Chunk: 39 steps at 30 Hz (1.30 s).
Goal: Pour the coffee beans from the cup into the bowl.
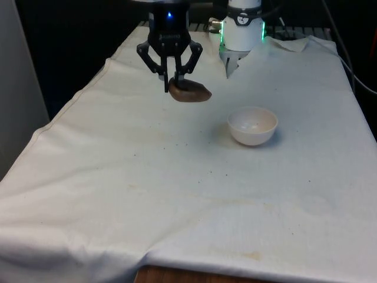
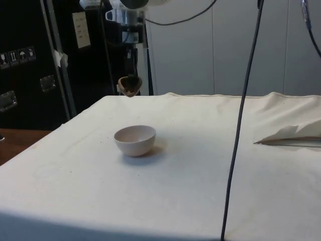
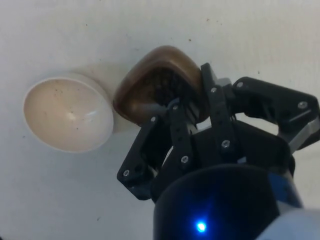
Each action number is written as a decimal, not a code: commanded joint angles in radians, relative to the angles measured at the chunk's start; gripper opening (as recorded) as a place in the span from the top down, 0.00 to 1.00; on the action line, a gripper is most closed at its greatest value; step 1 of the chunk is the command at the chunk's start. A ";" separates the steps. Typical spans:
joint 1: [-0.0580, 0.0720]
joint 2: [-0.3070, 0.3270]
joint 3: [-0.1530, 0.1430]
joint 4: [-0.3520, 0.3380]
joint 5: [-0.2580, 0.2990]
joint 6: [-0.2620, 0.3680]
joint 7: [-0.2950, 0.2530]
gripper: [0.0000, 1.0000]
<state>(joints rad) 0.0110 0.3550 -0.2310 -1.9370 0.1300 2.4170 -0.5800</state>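
the gripper point(image 1: 175, 81) hangs above the cloth just left of the front view's middle, clenched on the rim of the brown cup point(image 1: 190, 91), beans inside. to its right and nearer, well apart, sits the white bowl point(image 1: 253, 125).

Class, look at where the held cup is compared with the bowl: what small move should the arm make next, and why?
Probably carry the cup sideways until it hangs over the bowl, before tipping. The gripper holds the brown cup by its rim, lifted off the cloth, with dark beans inside in the wrist view. The white bowl looks empty and sits apart, toward the front view's right, so pouring now would likely spill.
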 commanded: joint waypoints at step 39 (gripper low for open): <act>0.041 -0.097 0.067 -0.128 -0.342 0.050 0.313 0.96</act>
<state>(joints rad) 0.0430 0.2680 -0.1590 -2.0550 -0.1870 2.4630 -0.2910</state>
